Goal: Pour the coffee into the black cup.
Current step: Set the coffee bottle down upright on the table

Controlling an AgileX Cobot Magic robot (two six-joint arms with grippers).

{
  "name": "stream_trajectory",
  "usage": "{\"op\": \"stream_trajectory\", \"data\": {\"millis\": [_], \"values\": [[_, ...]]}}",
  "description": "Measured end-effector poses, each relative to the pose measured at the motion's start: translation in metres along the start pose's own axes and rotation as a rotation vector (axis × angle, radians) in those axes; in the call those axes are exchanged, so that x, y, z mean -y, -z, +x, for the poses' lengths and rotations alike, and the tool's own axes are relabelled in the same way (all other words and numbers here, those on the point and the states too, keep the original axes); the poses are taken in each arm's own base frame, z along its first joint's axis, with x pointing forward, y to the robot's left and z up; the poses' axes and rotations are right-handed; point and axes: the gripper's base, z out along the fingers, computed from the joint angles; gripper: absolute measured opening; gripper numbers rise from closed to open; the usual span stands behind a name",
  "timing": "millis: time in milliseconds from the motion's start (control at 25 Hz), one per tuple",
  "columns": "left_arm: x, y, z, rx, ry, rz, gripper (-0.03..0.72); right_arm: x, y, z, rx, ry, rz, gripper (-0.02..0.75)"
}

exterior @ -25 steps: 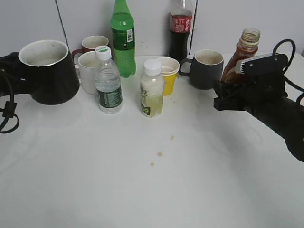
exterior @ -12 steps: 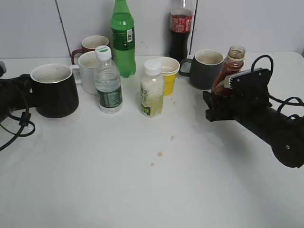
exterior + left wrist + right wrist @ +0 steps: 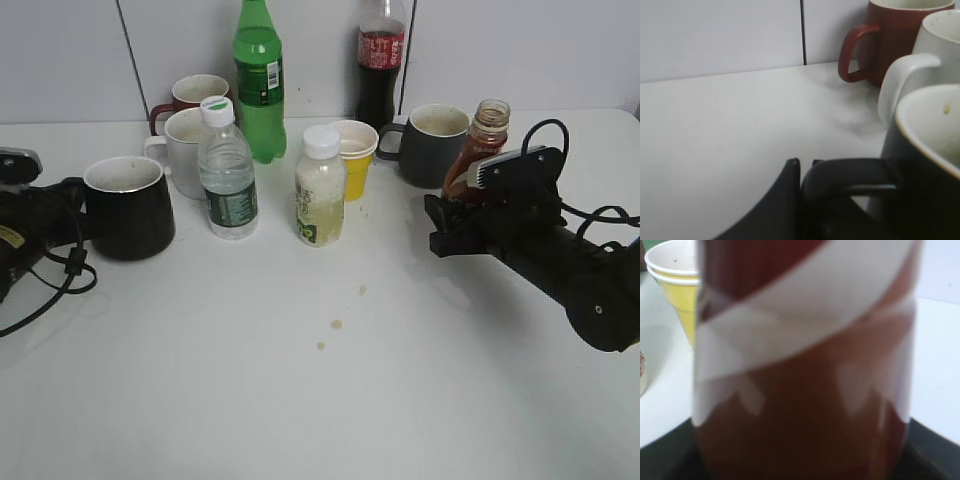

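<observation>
Coffee bottle (image 3: 478, 140) half-hidden behind right gripper (image 3: 447, 222)

Left gripper (image 3: 78, 222) low over the counter, jaws pointing right and clamped on the handle of the black cup (image 3: 130, 207), cup just past the jaw tips. Right gripper (image 3: 452, 205) reaching in from the right, forearm slanting down toward the wrist, jaws closed around the coffee bottle (image 3: 474, 150), which stands upright between them.
</observation>
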Motion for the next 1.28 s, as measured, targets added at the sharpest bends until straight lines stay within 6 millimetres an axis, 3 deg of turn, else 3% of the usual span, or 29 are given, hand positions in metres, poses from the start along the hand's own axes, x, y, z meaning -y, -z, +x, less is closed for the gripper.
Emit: {"op": "stream_trajectory", "data": {"millis": [240, 600, 840, 1200, 1280], "values": [[0.005, 0.001, 0.002, 0.008, 0.000, 0.007, 0.046, 0.000, 0.000, 0.000, 0.000, 0.000, 0.000, 0.503], [0.008, 0.018, 0.009, -0.015, 0.011, 0.018, 0.246, 0.000, -0.001, 0.001, -0.001, 0.000, 0.000, 0.504], [0.007, 0.033, 0.008, -0.031, 0.011, 0.018, 0.259, 0.000, -0.015, 0.011, -0.011, -0.001, -0.001, 0.504], [0.006, 0.059, 0.017, -0.101, 0.008, 0.019, 0.260, -0.005, -0.018, 0.023, -0.048, 0.010, -0.047, 0.503], [0.006, 0.067, 0.013, -0.098, 0.006, 0.023, 0.260, -0.006, -0.018, 0.024, -0.057, 0.002, -0.055, 0.568]]}}
